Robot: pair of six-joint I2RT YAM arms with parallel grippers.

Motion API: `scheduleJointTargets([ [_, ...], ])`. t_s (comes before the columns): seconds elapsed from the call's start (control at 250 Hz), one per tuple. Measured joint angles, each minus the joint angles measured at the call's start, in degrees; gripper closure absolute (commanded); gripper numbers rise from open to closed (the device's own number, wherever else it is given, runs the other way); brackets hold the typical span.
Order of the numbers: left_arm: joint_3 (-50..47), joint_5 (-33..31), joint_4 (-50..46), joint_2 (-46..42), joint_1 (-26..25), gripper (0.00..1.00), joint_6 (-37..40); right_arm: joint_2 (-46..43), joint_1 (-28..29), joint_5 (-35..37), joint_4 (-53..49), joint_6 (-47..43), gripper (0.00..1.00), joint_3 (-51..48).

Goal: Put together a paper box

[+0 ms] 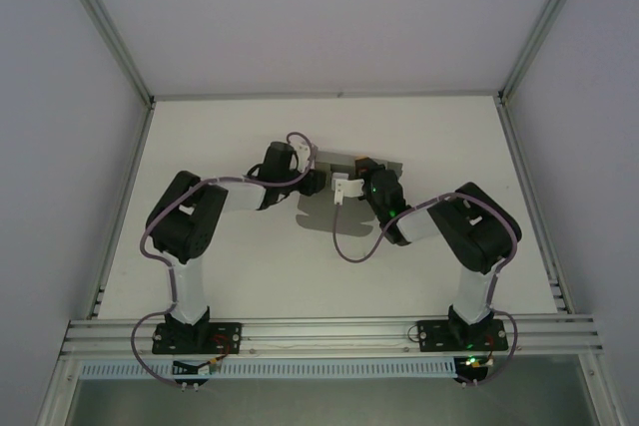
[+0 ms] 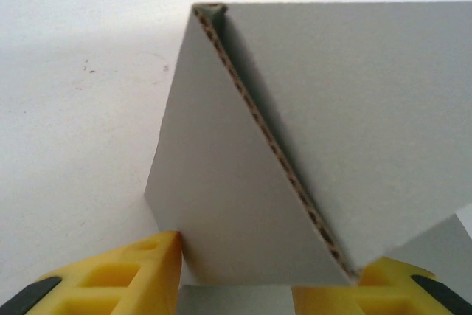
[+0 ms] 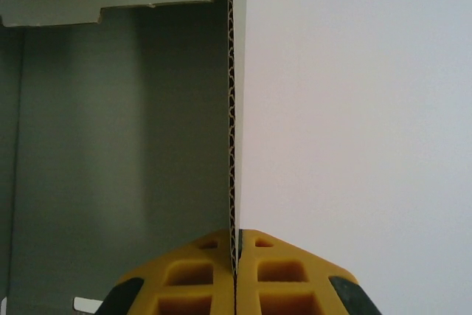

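readable text, labels, brands, numbers, signs: none found. paper box [image 2: 346,123]: plain grey card faces with a corrugated cut edge, no print or marking legible on any face seen.

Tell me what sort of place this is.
Probably a robotics lab test cell: two robot arms bolted to an aluminium rail, a white table walled in by plain white panels, and a grey paper box being worked on.
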Motion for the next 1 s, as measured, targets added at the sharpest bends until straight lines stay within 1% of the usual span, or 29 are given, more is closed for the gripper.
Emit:
scheduleJointTargets([
  [0.104, 1.01, -1.86, 0.28, 0.87, -0.70, 0.57, -0.52, -0.70, 0.11, 0.79, -1.64, 1.33, 1.00, 0.00],
  [0.192, 1.46, -3.52, 0.66, 1.20, -1.64, 0.60, -0.76, -2.19, 0.11, 1.38, -4.35, 2.67, 1.00, 0.00],
  [0.232, 1.55, -4.11, 0.83, 1.31, -1.97, 0.64, -0.85, -2.91, 0.11, 1.53, -5.57, 3.13, 1.00, 0.00],
  [0.287, 1.57, -4.79, 1.09, 1.40, -2.25, 0.74, -1.01, -3.74, 0.11, 1.70, -7.28, 3.98, 1.00, 0.00],
  [0.331, 1.57, -5.42, 1.11, 1.40, -2.43, 0.79, -1.42, -4.28, 0.11, 1.84, -8.81, 4.68, 1.00, 0.20],
  [0.371, 1.57, -5.90, 1.16, 1.40, -2.49, 0.82, -1.44, -4.63, 0.11, 1.92, -10.14, 5.27, 1.00, 0.59],
  [0.451, 1.55, -6.82, 1.49, 1.40, -2.54, 0.82, -1.44, -5.18, 0.11, 2.03, -12.41, 6.12, 1.00, 1.51],
  [0.551, 1.46, -7.43, 1.55, 1.40, -2.56, 0.86, -1.66, -5.29, 0.11, 2.08, -13.70, 6.73, 1.00, 1.95],
  [0.639, 1.38, -8.37, 1.77, 1.40, -2.82, 1.00, -2.16, -5.31, 0.11, 2.12, -14.45, 7.41, 1.00, 2.32],
  [0.695, 1.07, -10.08, 2.36, 1.40, -3.26, 1.00, -2.89, -5.31, 0.11, 2.12, -14.82, 7.65, 1.00, 2.49],
  [0.91, 1.25, -20.65, 1.84, 1.40, -5.86, 0.99, -5.22, -5.90, 0.15, 2.08, -18.12, 9.46, 0.99, 3.67],
  [0.998, 1.44, -23.23, 1.22, 1.40, -6.64, 1.00, -5.33, -6.23, 0.22, 2.05, -19.41, 10.23, 0.96, 3.96],
])
